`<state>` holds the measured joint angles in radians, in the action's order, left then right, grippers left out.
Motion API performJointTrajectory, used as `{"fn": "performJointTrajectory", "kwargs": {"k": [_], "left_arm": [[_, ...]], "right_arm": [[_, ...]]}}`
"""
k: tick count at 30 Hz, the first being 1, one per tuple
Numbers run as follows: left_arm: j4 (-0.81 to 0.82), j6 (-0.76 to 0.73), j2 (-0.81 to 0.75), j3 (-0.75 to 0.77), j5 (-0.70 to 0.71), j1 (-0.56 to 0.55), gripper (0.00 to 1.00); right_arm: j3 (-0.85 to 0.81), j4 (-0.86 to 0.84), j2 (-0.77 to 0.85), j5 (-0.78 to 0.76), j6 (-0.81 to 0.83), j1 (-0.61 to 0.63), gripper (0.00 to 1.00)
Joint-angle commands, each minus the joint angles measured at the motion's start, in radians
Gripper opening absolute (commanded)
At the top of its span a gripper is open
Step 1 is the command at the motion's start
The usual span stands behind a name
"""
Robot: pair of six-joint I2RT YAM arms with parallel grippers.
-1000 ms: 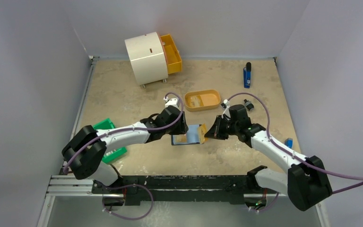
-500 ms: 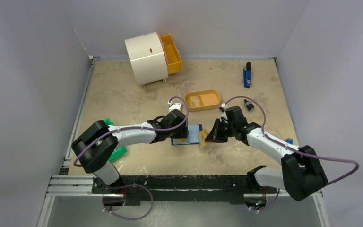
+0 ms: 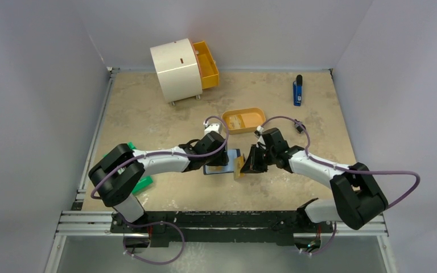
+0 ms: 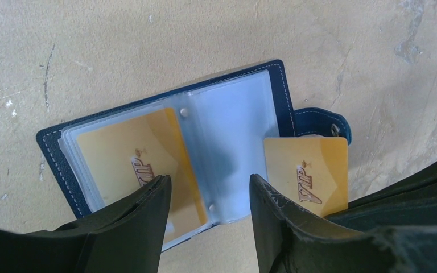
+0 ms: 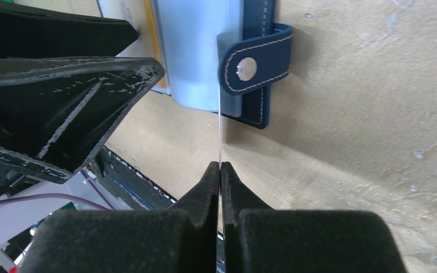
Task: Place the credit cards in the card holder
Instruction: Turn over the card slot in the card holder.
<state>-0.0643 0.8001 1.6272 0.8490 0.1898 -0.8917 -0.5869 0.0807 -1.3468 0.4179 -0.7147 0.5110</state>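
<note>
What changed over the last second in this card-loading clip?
The right pincer, shut on a credit card, carried it left to the snap-tab edge of the open card holder. The left pincer shifted slightly toward the near edge, over the holder, jaws apart. The orange tray stayed put; the holder lies open as before.

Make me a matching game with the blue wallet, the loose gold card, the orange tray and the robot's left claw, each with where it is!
Things:
1. dark navy-blue folding card holder
2. loose gold plastic VIP card
3. orange oval plastic tray
4. left gripper

Places and states:
A. pinched edge-on in the shut right gripper
B. open, over the card holder
C. lying open on the table
D. farther back on the table than the card holder

Pairs: 1-C, 2-A, 3-D, 4-B
</note>
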Motion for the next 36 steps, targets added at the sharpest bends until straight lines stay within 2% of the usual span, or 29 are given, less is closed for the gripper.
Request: {"fn": "performJointTrajectory", "kwargs": {"k": [1,11,14,18,22,25,36], "left_arm": [[0.021,-0.015,0.023,0.035,-0.005,-0.007,0.52],[0.004,-0.028,0.077,0.063,0.002,-0.008,0.50],[-0.009,-0.031,0.097,0.074,0.010,-0.009,0.46],[-0.024,-0.039,0.120,0.086,0.027,-0.009,0.34],[-0.039,-0.042,0.130,0.089,0.053,-0.010,0.11],[-0.045,-0.042,0.118,0.085,0.075,-0.011,0.00],[-0.032,-0.037,0.106,0.069,0.077,-0.010,0.00]], "right_arm": [[-0.036,-0.039,0.004,0.000,-0.021,0.023,0.00],[-0.031,-0.076,0.013,0.023,-0.032,0.030,0.00],[-0.033,-0.076,0.025,0.020,-0.028,0.031,0.00],[-0.045,-0.034,0.051,-0.004,-0.014,0.031,0.00],[-0.059,0.044,0.098,-0.032,0.006,0.031,0.00],[-0.057,0.108,0.147,-0.056,0.002,0.029,0.00],[-0.024,0.129,0.175,-0.097,-0.017,0.023,0.00]]}}
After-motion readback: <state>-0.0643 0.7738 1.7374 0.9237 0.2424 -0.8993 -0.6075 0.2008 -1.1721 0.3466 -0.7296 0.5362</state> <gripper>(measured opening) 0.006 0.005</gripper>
